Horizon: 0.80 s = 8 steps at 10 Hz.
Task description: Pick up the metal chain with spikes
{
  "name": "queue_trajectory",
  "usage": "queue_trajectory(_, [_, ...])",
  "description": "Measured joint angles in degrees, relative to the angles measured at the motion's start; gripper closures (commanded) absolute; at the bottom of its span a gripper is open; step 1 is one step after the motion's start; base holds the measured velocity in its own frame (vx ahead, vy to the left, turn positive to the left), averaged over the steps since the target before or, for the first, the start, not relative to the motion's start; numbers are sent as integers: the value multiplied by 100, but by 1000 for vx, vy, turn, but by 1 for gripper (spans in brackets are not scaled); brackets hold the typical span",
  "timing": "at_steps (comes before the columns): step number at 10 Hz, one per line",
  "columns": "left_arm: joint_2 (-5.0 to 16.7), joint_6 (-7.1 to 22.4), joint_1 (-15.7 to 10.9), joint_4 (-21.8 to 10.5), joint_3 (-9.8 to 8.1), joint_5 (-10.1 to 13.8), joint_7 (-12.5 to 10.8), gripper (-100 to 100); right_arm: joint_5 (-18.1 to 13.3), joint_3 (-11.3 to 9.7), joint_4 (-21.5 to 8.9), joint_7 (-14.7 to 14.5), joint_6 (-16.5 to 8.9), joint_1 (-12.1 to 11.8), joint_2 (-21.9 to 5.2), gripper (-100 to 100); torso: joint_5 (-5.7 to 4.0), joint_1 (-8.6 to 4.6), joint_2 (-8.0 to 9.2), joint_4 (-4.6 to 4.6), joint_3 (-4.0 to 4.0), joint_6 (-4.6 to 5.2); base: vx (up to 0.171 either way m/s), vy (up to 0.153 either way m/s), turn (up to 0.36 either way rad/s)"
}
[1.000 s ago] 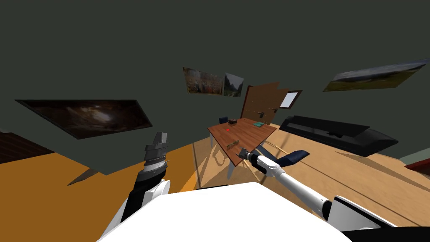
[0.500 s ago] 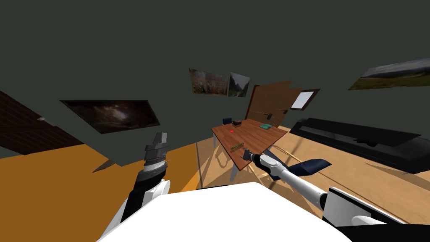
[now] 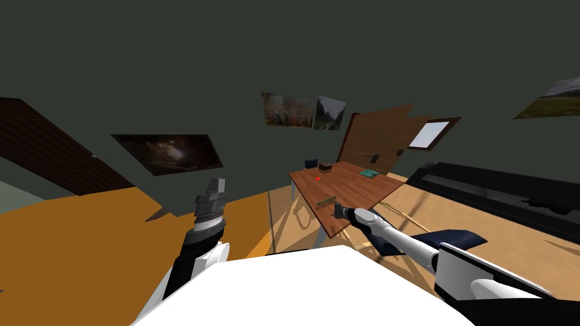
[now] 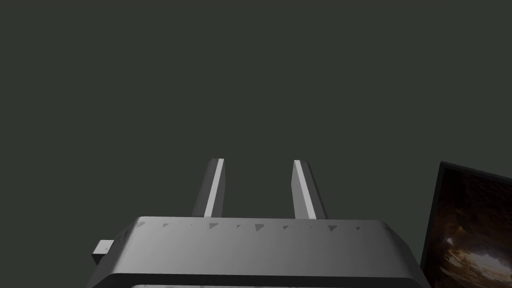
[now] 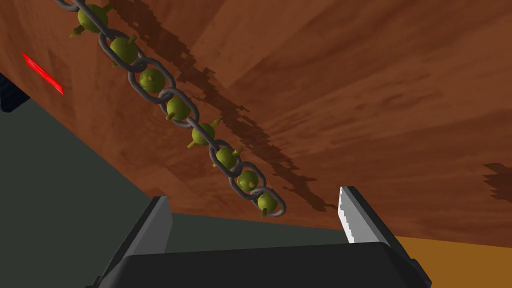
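1. Brown wood-grain tabletop (image 5: 360, 90) bearing the metal chain with spikes (image 5: 176, 107): grey links, each enclosing an olive-green ball with short spikes, laid out in one straight line.
2. The chain's far end is cut off by the picture's edge in the right wrist view. Its last near link lies just beside the edge of the tabletop.
3. Right tool (image 5: 252, 196), reached out to the tabletop's near edge. Its two fingers are spread wide and grasp nothing. The last link lies beyond their tips, apart from both. Whether the fingertips touch the tabletop cannot be told.
4. In the head view the chain is a short pale row just beyond the right tool, too small for single links or spikes to be made out.
5. Red mark (image 5: 42, 74), thin and flat on the tabletop, past the chain's far part and well apart from the tool. Its nature is unclear.
6. Small dark box (image 3: 324, 167) and a flat teal item (image 3: 369, 174) towards the tabletop's far end, both too small to identify. A dark blue object (image 3: 310, 163) at the far edge is partly hidden behind the tabletop.
7. Left tool (image 4: 257, 160), raised beside the chest and well apart from the tabletop. Its fingers stand parallel with a narrow gap and nothing between them.
8. Dark blue seat (image 3: 459, 237) beside the right forearm, which partly covers it.
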State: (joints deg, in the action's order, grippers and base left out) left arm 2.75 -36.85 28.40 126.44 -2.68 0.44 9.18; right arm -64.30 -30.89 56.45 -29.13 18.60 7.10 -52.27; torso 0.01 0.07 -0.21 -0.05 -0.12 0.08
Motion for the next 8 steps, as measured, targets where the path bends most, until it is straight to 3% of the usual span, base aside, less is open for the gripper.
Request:
queue_trajectory(2, [0,0,0,0,0,0,0,0,-167,-232,-204,8,33,118,-140,-100,0,-1,-3,-1,-2,0,60,17,118])
queue_trajectory(4, [0,0,0,0,0,0,0,0,-241,-281,-569,-223,187,232,-142,-100,0,2,-1,0,-1,0,55,20,109])
queue_trajectory(6, [0,0,0,0,0,0,0,0,-439,-577,-770,-208,271,337,-352,-100,2,5,-10,-1,-5,-3,78,14,145])
queue_trajectory(8, [0,0,0,0,0,0,0,0,-499,-660,-968,-323,371,366,-426,-100,0,-1,-6,-1,-4,0,62,7,79])
